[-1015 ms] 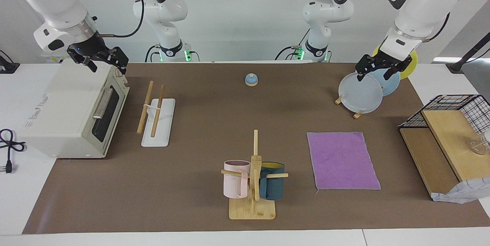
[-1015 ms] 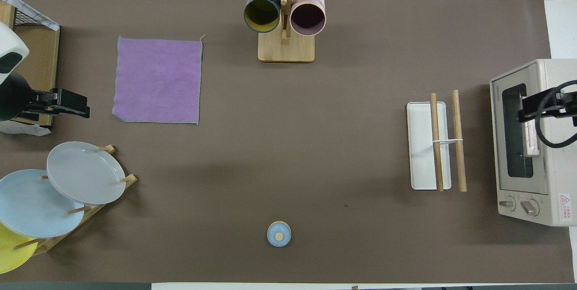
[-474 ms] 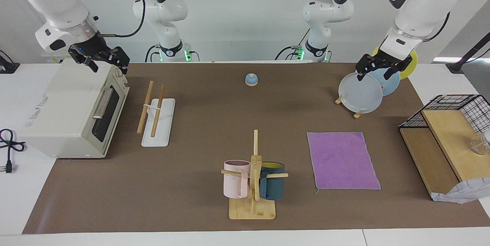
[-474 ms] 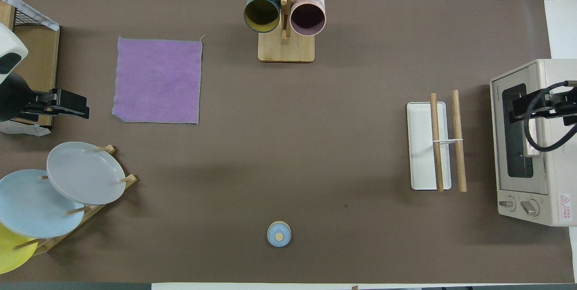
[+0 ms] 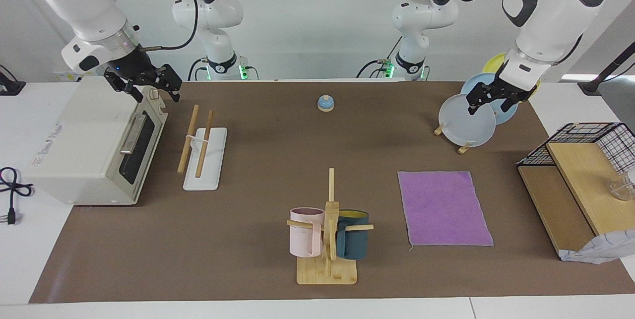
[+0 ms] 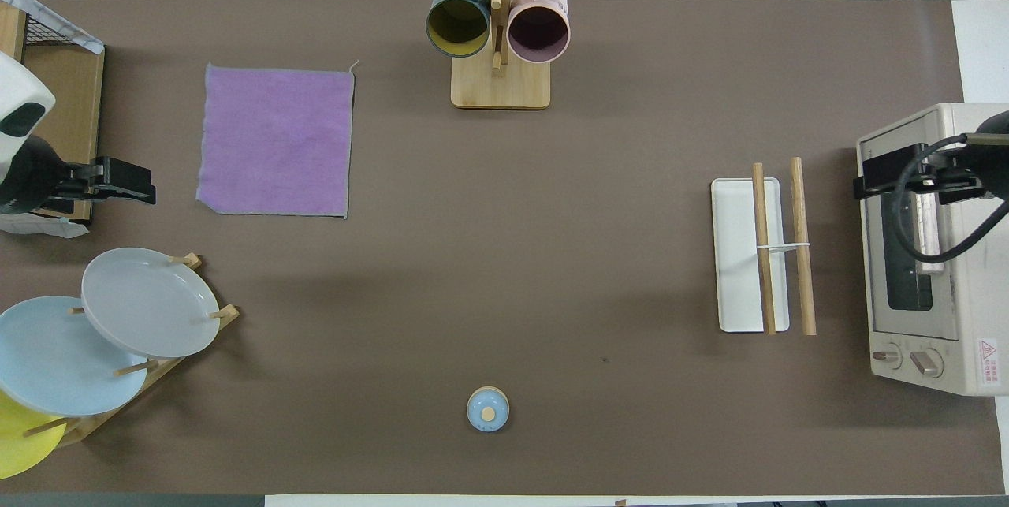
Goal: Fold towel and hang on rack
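- The towel [image 5: 444,208] lies flat and unfolded on the brown tabletop [image 5: 268,160], purple face up, toward the left arm's end and beside the mug stand [image 5: 327,239].
- A small square of terry with a thin grey edge, it looks light, limp and grippy — likely best pinched at a corner or along one edge, since it should drape rather than hold shape.
- The rack [image 5: 201,148] — two pale round wooden rods on a thin white wire frame over a flat white base — stands well apart, next to the toaster oven [image 5: 94,145].
- The left gripper [image 5: 492,99] hangs over the plate stand [image 5: 464,123], jaws apparently parted and holding nothing.
- The right gripper [image 5: 146,83] hovers over the oven's top edge, jaws spread, empty.
- Neither arm touches the cloth; folding is not yet begun.
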